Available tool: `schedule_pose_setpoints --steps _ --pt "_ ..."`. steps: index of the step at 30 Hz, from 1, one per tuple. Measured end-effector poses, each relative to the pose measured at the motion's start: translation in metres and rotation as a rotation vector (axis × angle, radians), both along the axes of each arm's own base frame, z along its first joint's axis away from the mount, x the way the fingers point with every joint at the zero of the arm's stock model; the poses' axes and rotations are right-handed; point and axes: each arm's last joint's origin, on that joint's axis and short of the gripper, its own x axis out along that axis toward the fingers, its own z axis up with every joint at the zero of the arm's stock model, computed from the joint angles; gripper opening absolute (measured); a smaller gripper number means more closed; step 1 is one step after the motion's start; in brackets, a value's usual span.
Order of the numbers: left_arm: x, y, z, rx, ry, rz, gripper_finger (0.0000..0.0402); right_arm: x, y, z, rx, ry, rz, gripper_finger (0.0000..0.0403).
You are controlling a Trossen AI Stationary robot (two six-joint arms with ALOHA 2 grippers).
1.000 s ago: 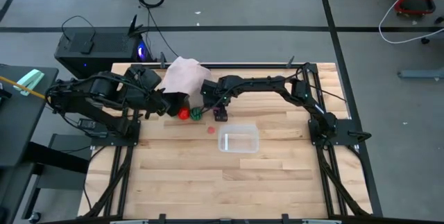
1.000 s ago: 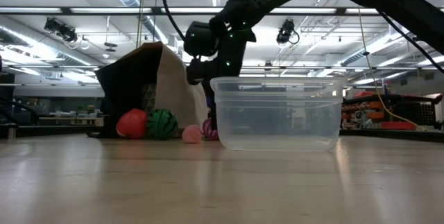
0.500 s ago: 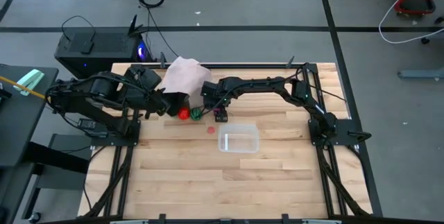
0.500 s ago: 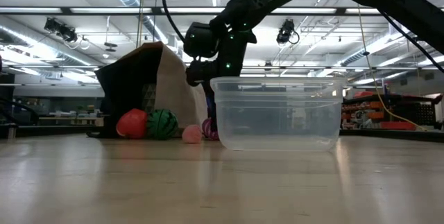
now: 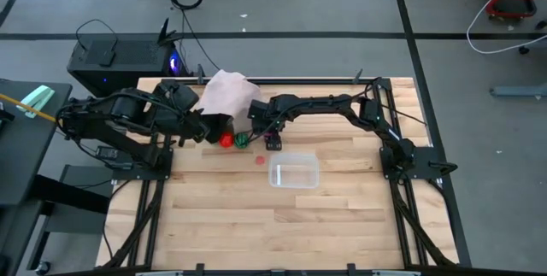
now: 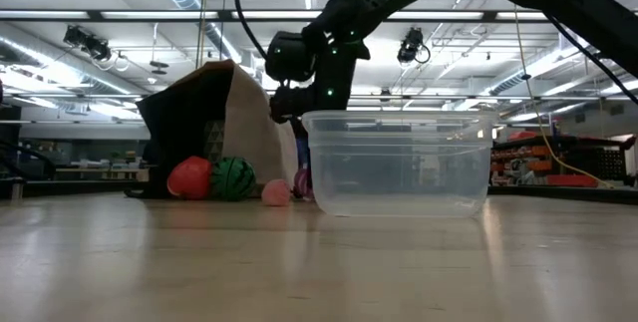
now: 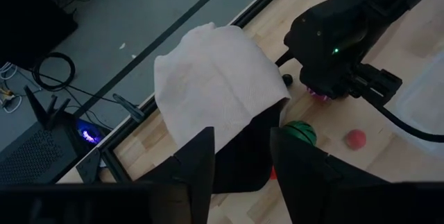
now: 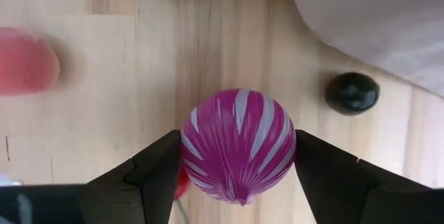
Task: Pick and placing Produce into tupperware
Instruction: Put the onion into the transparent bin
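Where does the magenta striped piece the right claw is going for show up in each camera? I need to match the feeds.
High view: hidden under the right claw, beside the green piece.
Low view: magenta sliver at the tub's left edge.
Left wrist view: magenta edge under the right arm's wrist.
Right wrist view: centre, between the fingers.
Shared landmark: the small pink ball.

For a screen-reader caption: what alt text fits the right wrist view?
The right gripper has its two dark fingers on either side of a magenta, white-striped piece of produce on the wooden table. A small dark ball lies nearby.
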Motion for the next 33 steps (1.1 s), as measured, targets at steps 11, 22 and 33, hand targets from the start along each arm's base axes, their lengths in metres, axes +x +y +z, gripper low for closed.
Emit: schedule_pose_setpoints --steps 11,22,33 --pt "0.000 0.000 0.000 0.000 0.000 0.000 0.0140 -0.014 0.003 0.053 -0.033 -0.085 -0.024 0.0259" --pt "0.000 0.000 0.000 0.001 0.001 -0.002 0.0151 -0.049 0.027 0.129 -0.002 -0.197 -0.044 0.0260" --pt "0.000 0.000 0.000 0.002 0.002 -0.003 0.0141 -0.070 0.072 0.149 0.063 -0.124 0.039 0.0261"
